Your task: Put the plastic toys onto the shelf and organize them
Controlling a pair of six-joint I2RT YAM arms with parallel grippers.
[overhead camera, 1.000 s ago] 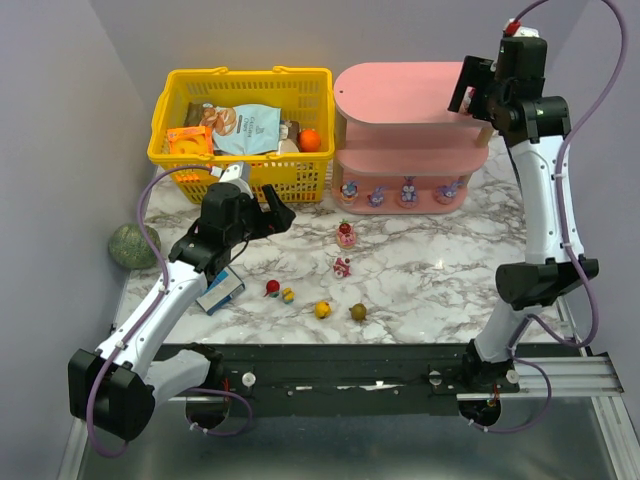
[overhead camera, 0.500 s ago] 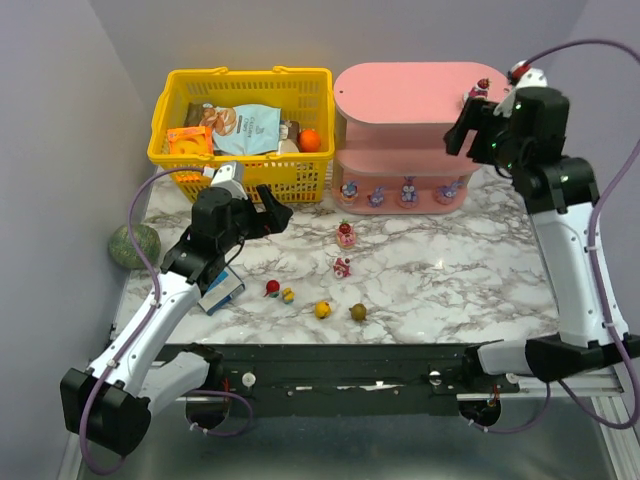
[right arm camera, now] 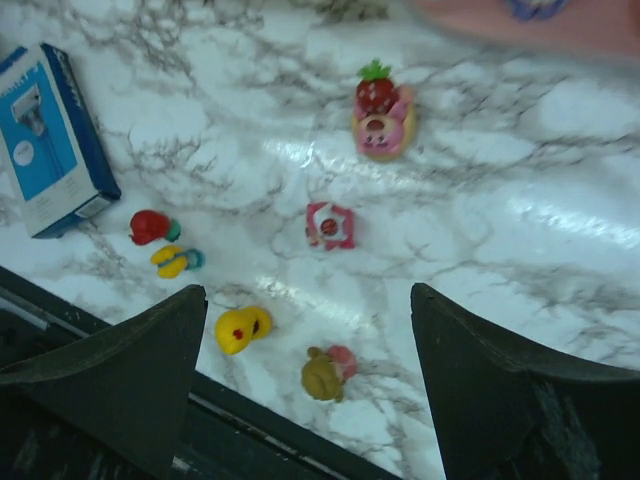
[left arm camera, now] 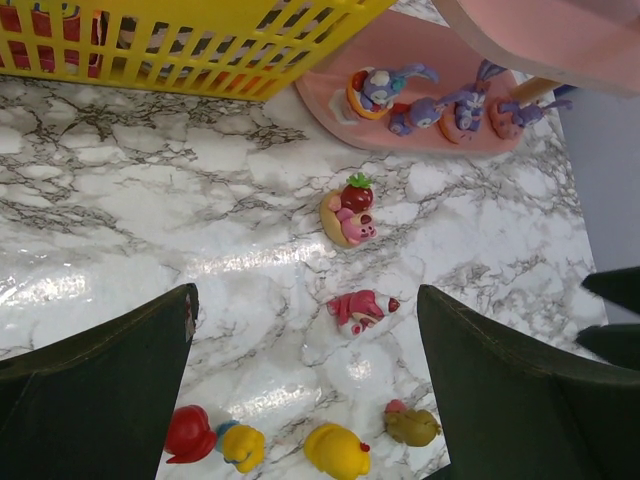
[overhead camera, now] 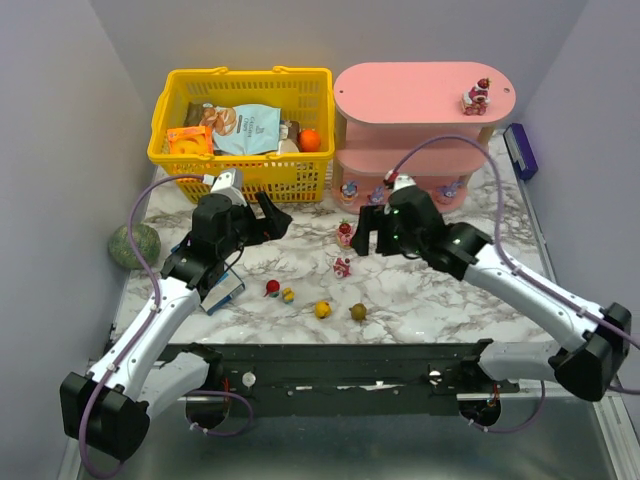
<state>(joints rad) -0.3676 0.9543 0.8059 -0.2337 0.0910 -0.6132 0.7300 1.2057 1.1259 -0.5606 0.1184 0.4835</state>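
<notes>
Strawberry-topped figurine stands just ahead of the right gripper, which is spread wide, as is the left gripper. Best to centre above it, then pinch its pink body low.

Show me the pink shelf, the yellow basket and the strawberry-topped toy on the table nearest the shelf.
pink shelf [overhead camera: 400,92]: top external view, bare part of its top board.
yellow basket [overhead camera: 300,178]: top external view, its front wall.
strawberry-topped toy [left arm camera: 350,212]: left wrist view, middle of its body.
</notes>
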